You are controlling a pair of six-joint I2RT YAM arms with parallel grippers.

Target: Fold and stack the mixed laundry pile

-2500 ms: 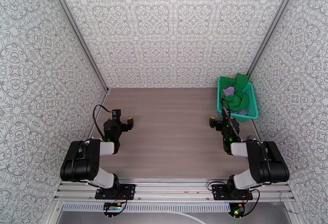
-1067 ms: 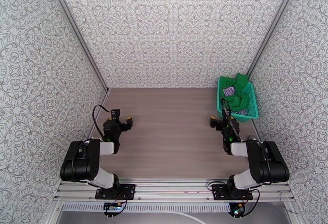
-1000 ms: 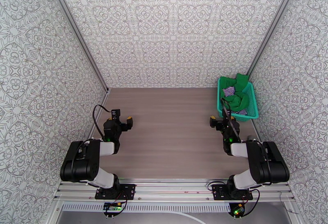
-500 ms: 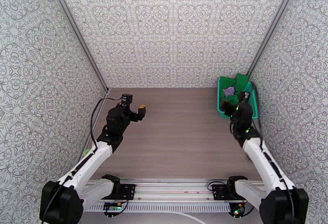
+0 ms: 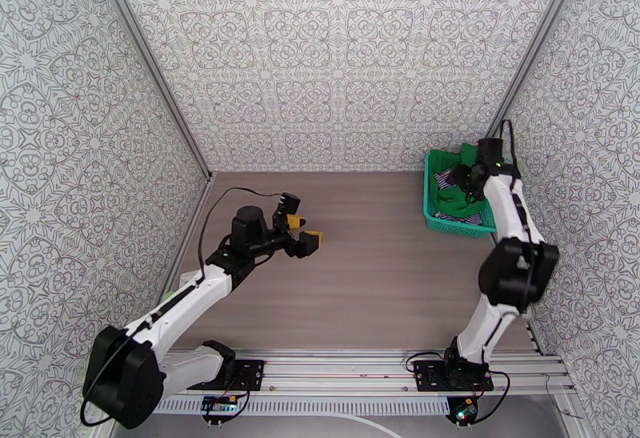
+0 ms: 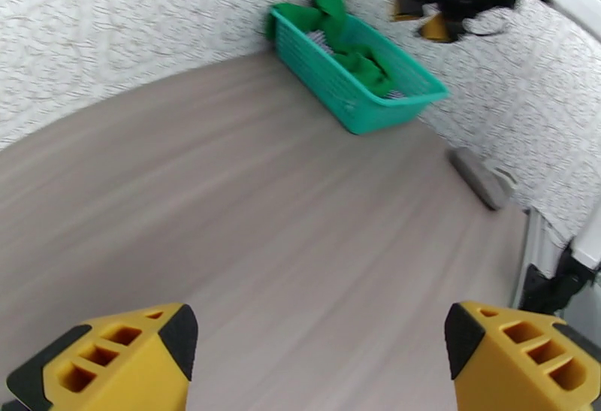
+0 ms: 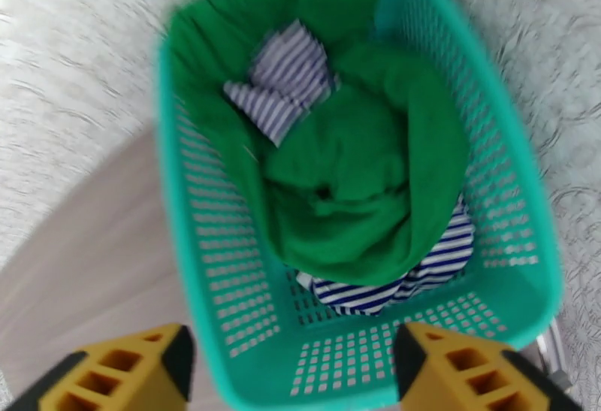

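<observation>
Now the right gripper (image 7: 297,371) hangs over the laundry with its yellow fingers set apart and nothing between them, so it is released, not grasping. Straight under it in the wrist view lies the green T-shirt (image 7: 353,179), bunched in a loose mound that fills the middle of the teal basket (image 7: 218,255), with a flap draped over the rim at twelve o'clock. The striped top (image 7: 289,78) shows in two places, a crumpled patch at eleven o'clock and a darker-striped fold poking out from under the green at five o'clock. So it looks partly buried.

Both garments sit where they sat a couple of seconds back. What has changed is the arms. They were folded low by their bases, and half a second ago the right one was only at the basket's near edge; it has since swung out and up over the basket, at about two o'clock on the table (image 5: 360,287). The left gripper (image 5: 302,231), jaws wide and empty, has reached out from nine o'clock toward the table's middle, well apart from the basket.

My reading is that the task is only starting: nothing is lifted, folded or stacked yet. The green shirt, lying on top, seems the likely first pick, and the bare boards look like the place to spread it
</observation>
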